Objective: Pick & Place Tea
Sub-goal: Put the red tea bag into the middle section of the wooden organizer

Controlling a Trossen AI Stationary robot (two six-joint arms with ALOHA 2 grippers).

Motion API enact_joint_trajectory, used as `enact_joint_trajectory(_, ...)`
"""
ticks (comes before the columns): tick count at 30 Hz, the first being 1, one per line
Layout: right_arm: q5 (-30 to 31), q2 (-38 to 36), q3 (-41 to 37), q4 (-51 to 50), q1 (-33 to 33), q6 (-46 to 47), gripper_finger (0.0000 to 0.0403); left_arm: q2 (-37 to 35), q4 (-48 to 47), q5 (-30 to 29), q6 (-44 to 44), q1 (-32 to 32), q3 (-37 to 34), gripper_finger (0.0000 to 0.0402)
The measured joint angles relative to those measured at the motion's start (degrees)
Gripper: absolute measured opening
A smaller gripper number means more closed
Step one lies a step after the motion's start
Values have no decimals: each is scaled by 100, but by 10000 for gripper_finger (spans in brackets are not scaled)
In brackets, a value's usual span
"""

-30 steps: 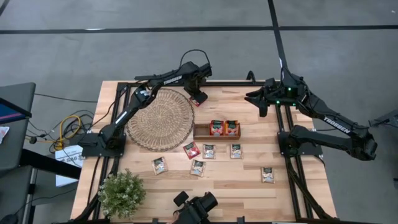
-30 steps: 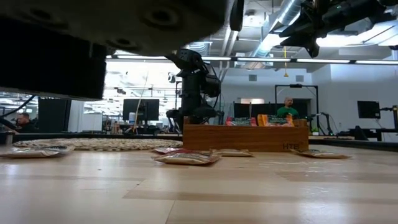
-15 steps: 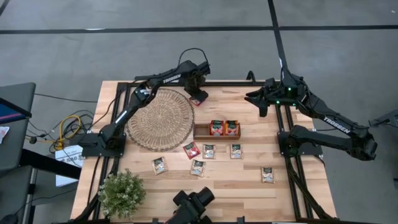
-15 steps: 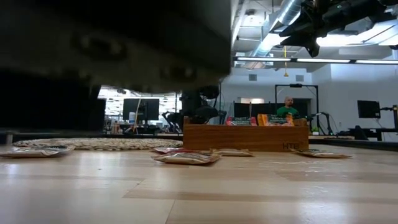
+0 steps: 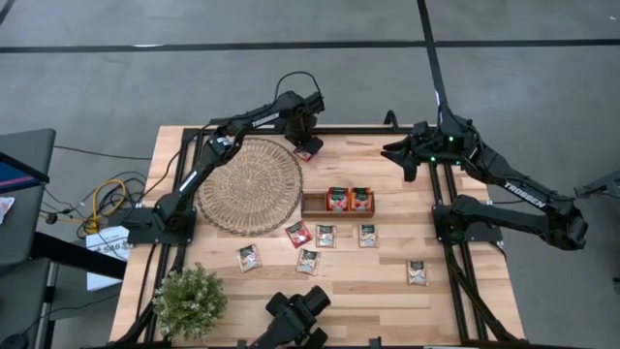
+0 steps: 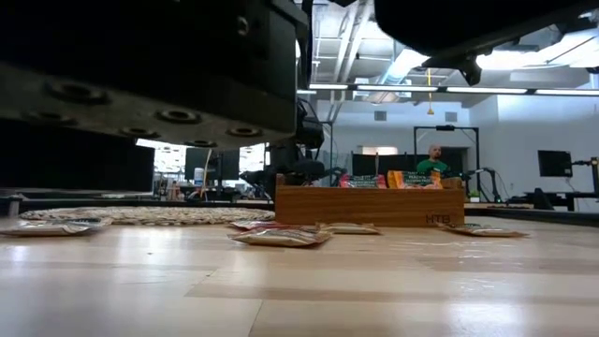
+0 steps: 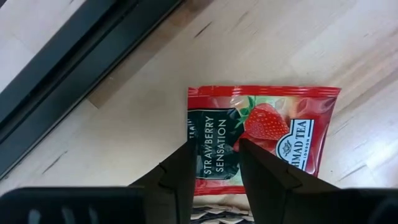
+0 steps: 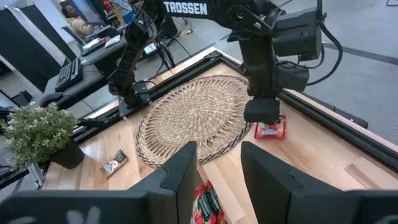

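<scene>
**A:** Where is the tea the arm is working on?

**B:** A red strawberry sachet (image 7: 261,134) lies flat on the bare wood just off the rim of the woven mat (image 5: 250,184), on the mat's far side, close to the table's back rail. The left gripper (image 7: 214,163) hangs directly over it, fingers a narrow gap apart and nothing between them; the label shows through the gap.

**A:** And the rest of the tea?

**B:** Beside the mat, toward the right arm, stands the wooden tray (image 5: 315,205) with two red-orange sachets (image 5: 349,199) in it. Nearer the front edge than the mat, one red sachet (image 5: 297,234) and five pale sachets (image 5: 326,236) lie scattered flat on the table.

**A:** The right arm?

**B:** The right gripper (image 8: 217,168) is held up high, well apart from the mat, at the table's back right, fingers parted and empty.

**A:** Anything else?

**B:** A small potted plant (image 5: 190,301) sits at the front corner below the mat.
</scene>
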Motion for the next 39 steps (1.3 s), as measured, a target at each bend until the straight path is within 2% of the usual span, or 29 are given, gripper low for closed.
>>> enact_joint_trajectory(10,0,-1,0,-1,-1,5,118,2,9,-179,-9,-4,0,113)
enact_joint_trajectory(21,-2,-2,0,-1,1,11,118,-37,44,-667,22,-2,-9,113)
enact_joint_trajectory(39,-4,-2,0,-1,-1,0,118,-108,-367,-747,-95,4,-13,113)
